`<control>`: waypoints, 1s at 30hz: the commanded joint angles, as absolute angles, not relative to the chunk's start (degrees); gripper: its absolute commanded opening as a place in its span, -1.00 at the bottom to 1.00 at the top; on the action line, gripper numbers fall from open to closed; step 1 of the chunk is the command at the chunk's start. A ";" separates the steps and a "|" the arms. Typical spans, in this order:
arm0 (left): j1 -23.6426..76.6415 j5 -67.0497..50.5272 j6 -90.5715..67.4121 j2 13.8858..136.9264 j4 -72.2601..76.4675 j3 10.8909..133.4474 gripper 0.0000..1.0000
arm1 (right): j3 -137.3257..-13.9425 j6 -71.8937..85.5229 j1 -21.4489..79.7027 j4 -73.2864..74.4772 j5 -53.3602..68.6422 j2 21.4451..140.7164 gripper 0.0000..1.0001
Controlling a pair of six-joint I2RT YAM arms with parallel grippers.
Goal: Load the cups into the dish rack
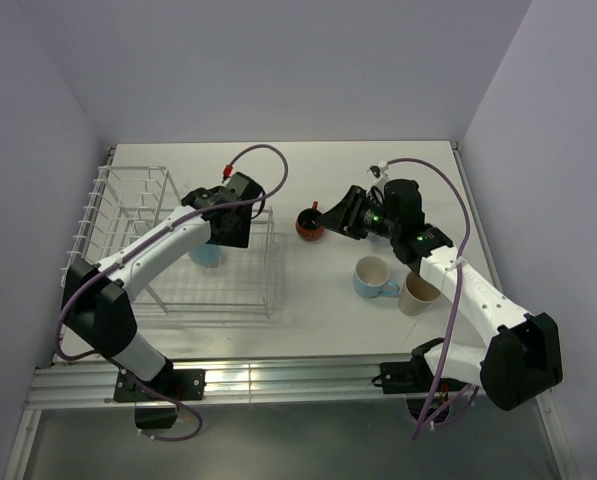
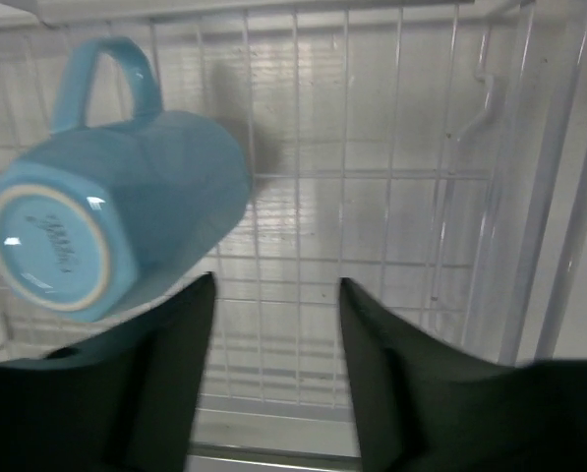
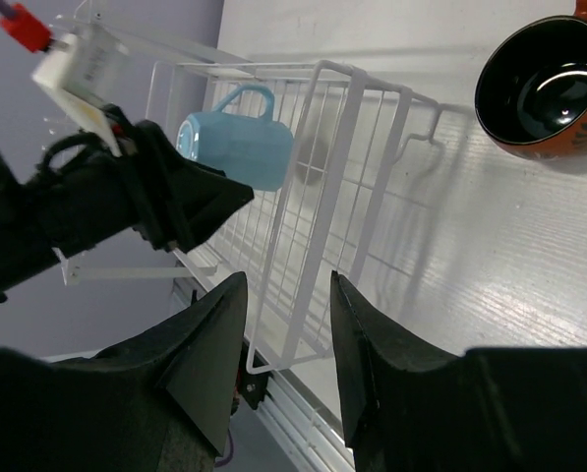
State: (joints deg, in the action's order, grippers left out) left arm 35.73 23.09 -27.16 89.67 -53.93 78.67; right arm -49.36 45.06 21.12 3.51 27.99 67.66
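Light blue mug (image 2: 116,211) lies in the white wire dish rack (image 2: 401,177), its base turned toward the left gripper (image 2: 275,285), just ahead and left of the jaws, which are spread and empty. The right gripper (image 3: 288,280) is also spread and empty; the red-orange mug (image 3: 549,88) sits ahead to its right

Rack (image 1: 128,215) — white wire. Rack mug (image 2: 126,206): light blue, base ringed in cream, pale blue centre with faint print. Red mug (image 3: 544,88), mid-table: red-orange outside with dark markings, glossy black inside. Blue mug (image 1: 376,277), toward the table's right edge: light blue, white inside. Cream mug (image 1: 418,292): beige. Table (image 1: 328,320) white, walls (image 1: 278,70) pale lilac. Left arm (image 1: 158,245) and right arm (image 1: 478,300) — white with black joints. Cables (image 1: 268,150) purple. Left gripper (image 2: 275,283) and right gripper (image 3: 288,278) black.
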 commanded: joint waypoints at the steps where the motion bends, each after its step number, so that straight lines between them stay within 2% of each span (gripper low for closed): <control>1: 36.91 20.74 -29.00 91.75 -50.98 76.99 0.01 | -49.66 43.68 21.36 2.55 26.89 66.45 -0.07; 3: 37.00 21.09 -29.27 93.07 -51.32 76.29 -0.13 | -49.75 43.51 21.36 2.72 26.72 66.45 -0.07; 4: 37.00 21.27 -29.53 94.29 -51.59 76.20 -0.29 | -49.75 43.51 21.36 2.72 26.72 66.53 -0.07; 6: 37.00 21.79 -29.71 95.53 -52.12 75.68 -0.48 | -49.66 43.59 21.36 2.64 26.81 66.53 -0.07; 12: 37.00 24.60 -30.32 99.49 -52.91 75.06 -0.74 | -49.92 43.24 21.36 3.07 26.72 66.53 -0.07; 18: 36.13 25.31 -30.06 102.13 -52.82 76.28 -0.77 | -50.36 42.54 21.36 3.87 26.46 66.27 -0.07; 30: 30.94 26.36 -28.04 102.92 -53.88 79.01 -0.69 | -49.75 42.71 21.36 3.34 26.54 66.09 -0.07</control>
